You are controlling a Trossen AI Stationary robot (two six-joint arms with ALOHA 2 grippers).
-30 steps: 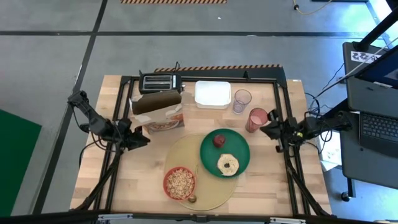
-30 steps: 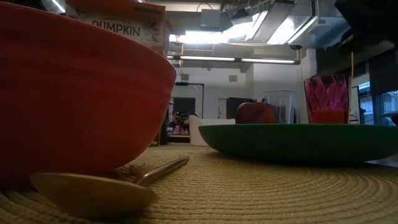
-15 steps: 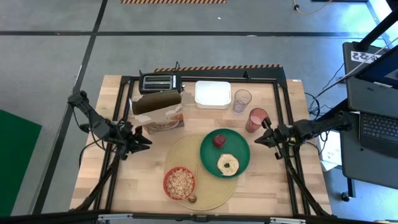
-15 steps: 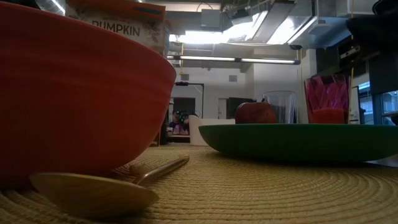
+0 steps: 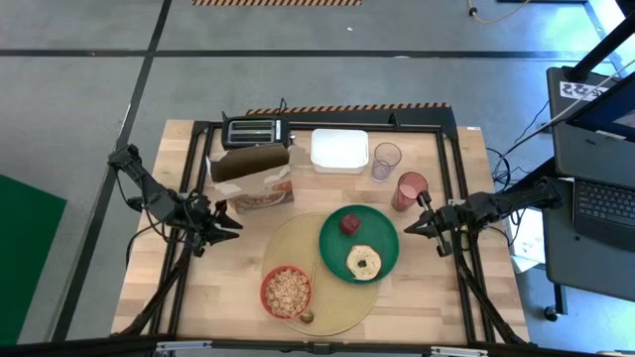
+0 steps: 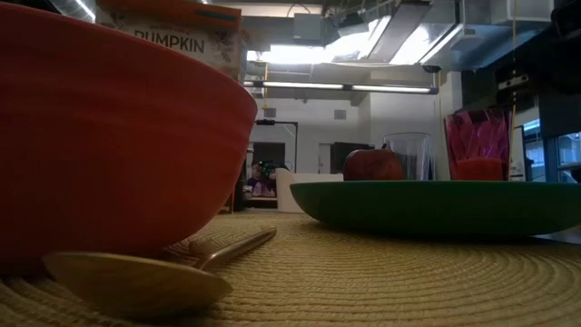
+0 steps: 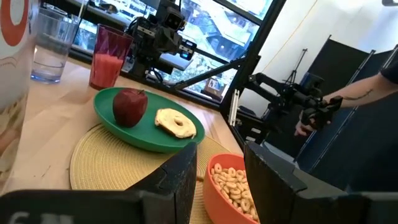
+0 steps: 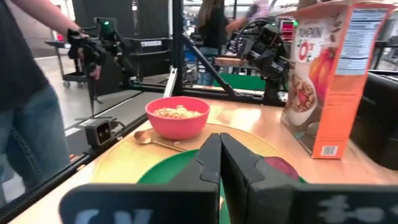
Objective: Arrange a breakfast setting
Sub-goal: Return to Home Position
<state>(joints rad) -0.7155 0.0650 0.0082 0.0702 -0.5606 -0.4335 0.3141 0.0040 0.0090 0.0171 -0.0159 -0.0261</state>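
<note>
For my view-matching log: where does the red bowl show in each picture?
High view: red bowl, lower left of the green plate.
Low view: bowl fills the left foreground.
Left wrist view: bowl closest, in front of the plate.
Right wrist view: bowl mid-picture, beyond the plate.
Shared landmark: the green plate beside it.

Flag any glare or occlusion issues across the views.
Low view: red bowl fills the left half, ceiling lights glare behind it. Left wrist view: bright windows sit behind the pink cup. High view: even light, soft shadows.
</note>
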